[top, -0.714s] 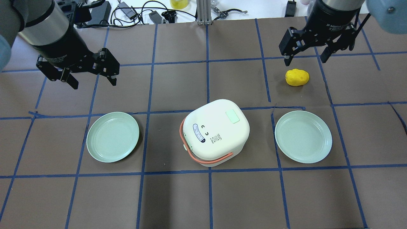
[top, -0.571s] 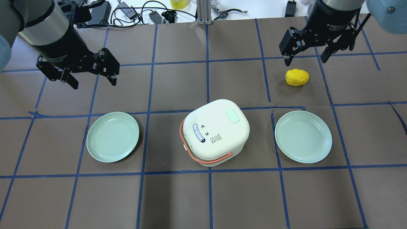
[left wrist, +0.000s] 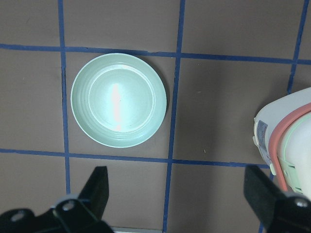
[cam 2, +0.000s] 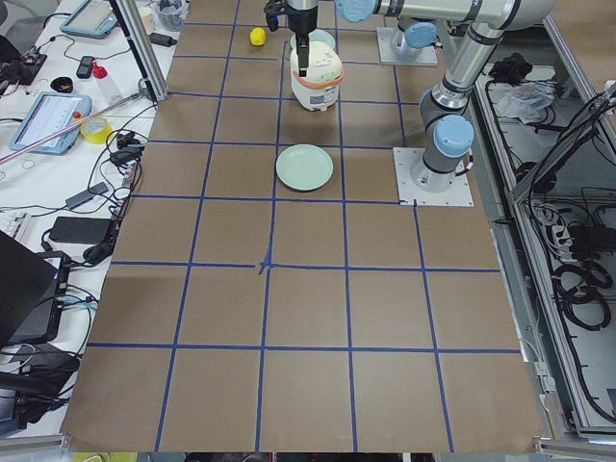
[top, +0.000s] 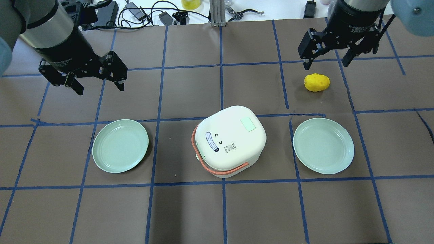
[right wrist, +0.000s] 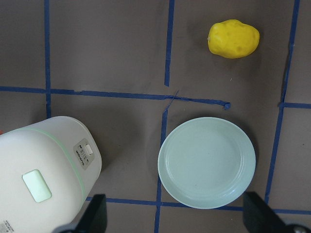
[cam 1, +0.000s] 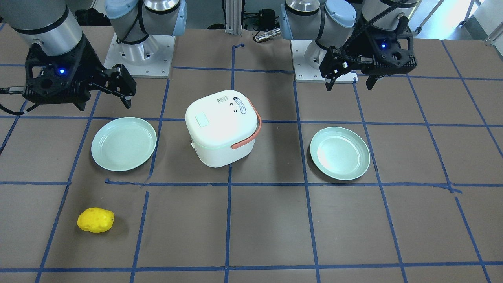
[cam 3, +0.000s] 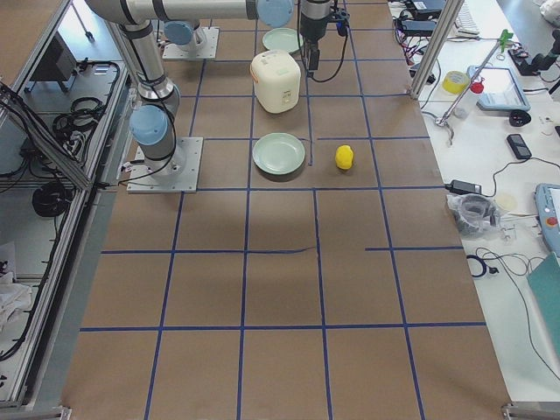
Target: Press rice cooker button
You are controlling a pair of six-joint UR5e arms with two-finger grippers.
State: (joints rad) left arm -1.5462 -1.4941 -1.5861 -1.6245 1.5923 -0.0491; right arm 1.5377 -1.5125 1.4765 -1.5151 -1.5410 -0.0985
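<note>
The white rice cooker (top: 230, 140) with a salmon handle stands shut at the table's middle. A pale green button (top: 248, 124) sits on its lid. The cooker also shows in the front view (cam 1: 220, 127), and in the right wrist view (right wrist: 43, 179) with a small front-panel switch (right wrist: 83, 153). My left gripper (top: 100, 88) is open and empty, hovering far back left above the left plate (top: 120, 145). My right gripper (top: 326, 65) is open and empty, hovering far back right just behind a yellow potato (top: 316, 82). Neither gripper touches the cooker.
Two empty pale green plates lie on either side of the cooker, the right one (top: 323, 145) in front of the potato. Cables and adapters (top: 142, 13) lie beyond the table's far edge. Brown table paper carries a blue tape grid (top: 222, 183).
</note>
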